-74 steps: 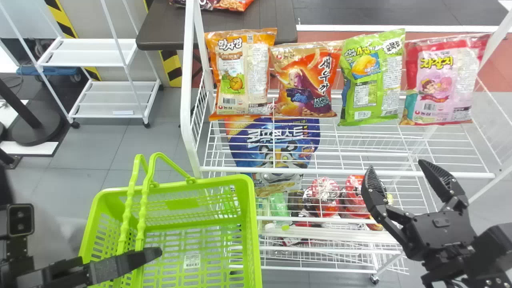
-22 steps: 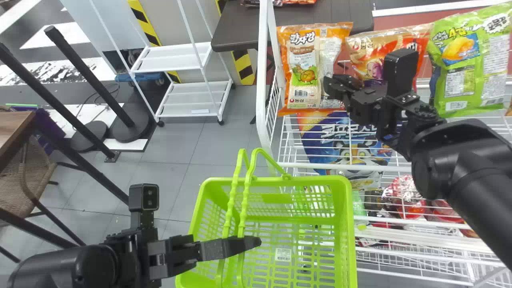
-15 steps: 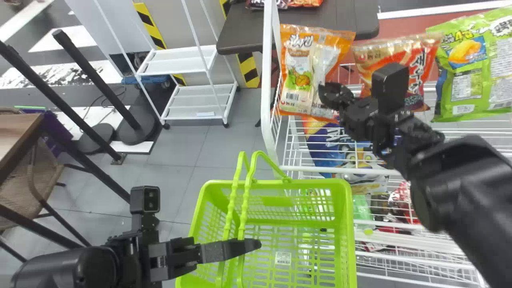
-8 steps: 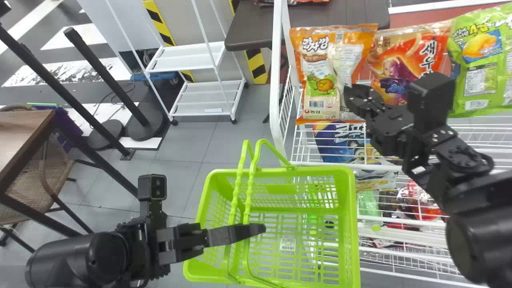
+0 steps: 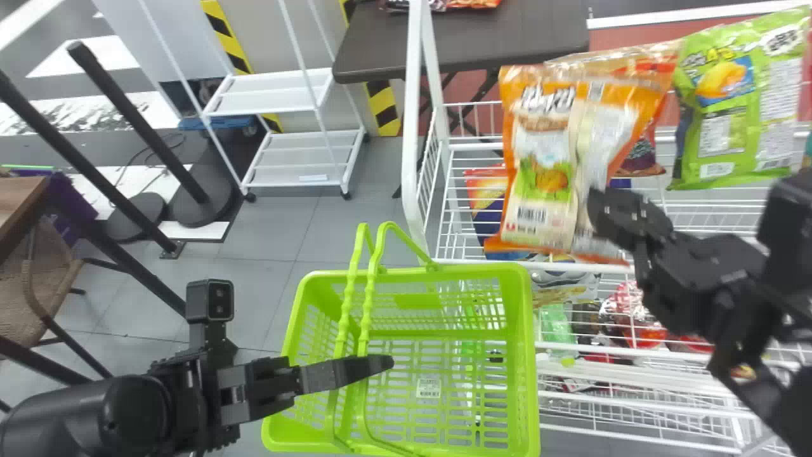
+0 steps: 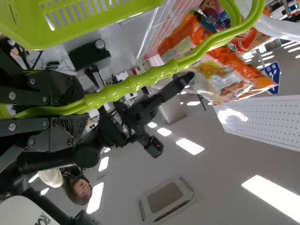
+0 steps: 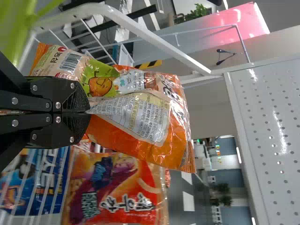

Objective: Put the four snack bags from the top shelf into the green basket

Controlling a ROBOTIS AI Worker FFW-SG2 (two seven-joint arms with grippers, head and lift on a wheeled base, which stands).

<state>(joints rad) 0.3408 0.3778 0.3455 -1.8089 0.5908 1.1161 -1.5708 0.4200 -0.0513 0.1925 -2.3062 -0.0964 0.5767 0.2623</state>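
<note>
"Where's the orange snack bag [image 5: 539, 197]?"

"Pinched in the right gripper [image 5: 596, 206], jaws closed on its lower part. Most of it lies beyond and left of the fingertips, roughly upright at the top shelf's [image 5: 463, 260] front edge, near the left corner."

"And that arm?"

"Slanting in from the lower right, tips pointing left."

"The left gripper [image 5: 387, 364]?"

"Closed round the handles [image 6: 136, 82] of the green basket [image 5: 530, 355], its arm low across the rim's left edge."

The smooth black left arm [image 5: 70, 412], at the head view's lower left, bears a boxy black camera housing [image 5: 204, 301] with round lenses [image 5: 220, 293]; round silver screws [image 6: 12, 95] stud its plates [image 6: 28, 97].
</note>
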